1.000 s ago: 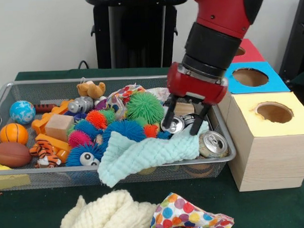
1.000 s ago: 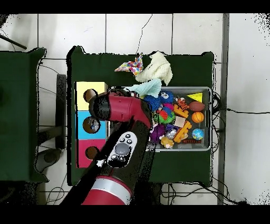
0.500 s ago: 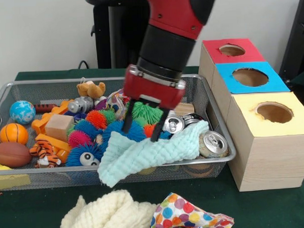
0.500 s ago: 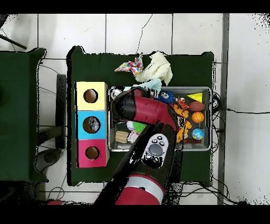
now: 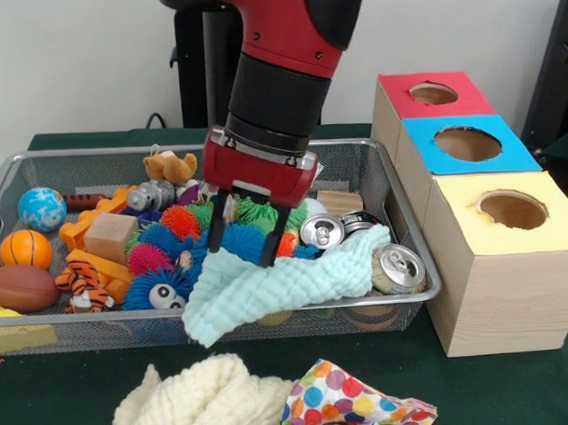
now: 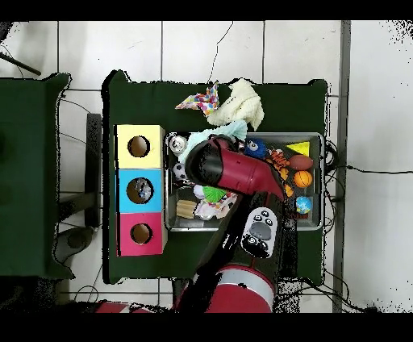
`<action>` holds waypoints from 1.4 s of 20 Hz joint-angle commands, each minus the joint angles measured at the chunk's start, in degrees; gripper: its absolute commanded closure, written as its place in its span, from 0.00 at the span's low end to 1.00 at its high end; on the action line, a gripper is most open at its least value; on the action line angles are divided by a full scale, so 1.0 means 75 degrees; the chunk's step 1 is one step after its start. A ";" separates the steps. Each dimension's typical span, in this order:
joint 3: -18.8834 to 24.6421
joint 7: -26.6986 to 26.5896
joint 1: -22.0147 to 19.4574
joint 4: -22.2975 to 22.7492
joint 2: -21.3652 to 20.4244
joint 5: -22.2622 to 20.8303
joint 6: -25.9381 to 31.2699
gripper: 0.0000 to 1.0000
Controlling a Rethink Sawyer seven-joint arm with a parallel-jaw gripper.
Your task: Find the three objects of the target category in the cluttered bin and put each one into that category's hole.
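Leftward is where my gripper (image 5: 243,234) has gone since the earlier frames: a second ago it hung over the cans at the bin's right end, and now it sits near the middle of the front view, above the spiky balls. My two dark fingers (image 5: 269,239) stand spread apart with nothing between them; their tips reach down among the blue spiky ball (image 5: 236,240) and the orange spiky ball (image 5: 179,221), just above the upper edge of the mint cloth (image 5: 277,285) draped over the bin's front rim.

To the right of my fingers, two cans (image 5: 323,231) lie close together on the clutter, tops showing, and a third can (image 5: 399,267) rests in the lower right corner of the wire bin (image 5: 40,166), touching the cloth. None of these has shifted.

At the right of the frame stand the boxes: the yellow box (image 5: 510,261) lowest, the blue box (image 5: 468,145) above it, and the red box (image 5: 429,94) at the top, each with a round hole.

At the left end of the bin lie a basketball (image 5: 25,249), a globe ball (image 5: 41,208) and a brown football (image 5: 21,288). A cream cloth (image 5: 202,397) and a polka-dot cloth (image 5: 351,401) lie on the green table (image 5: 75,388) at the bottom of the frame.

In the overhead view my arm (image 6: 234,173) covers the middle of the bin, hiding the fingers.
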 commanded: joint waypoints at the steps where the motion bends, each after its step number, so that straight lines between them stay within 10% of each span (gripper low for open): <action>1: 0.1090 0.0945 -0.0125 0.0688 0.0109 -0.0360 -0.0352 0.00; 9: -0.0036 0.1788 0.0276 0.1371 -0.0228 -0.0013 0.0083 0.00; 28: -0.0336 0.1521 0.0167 0.1949 -0.0693 0.0028 0.0362 0.00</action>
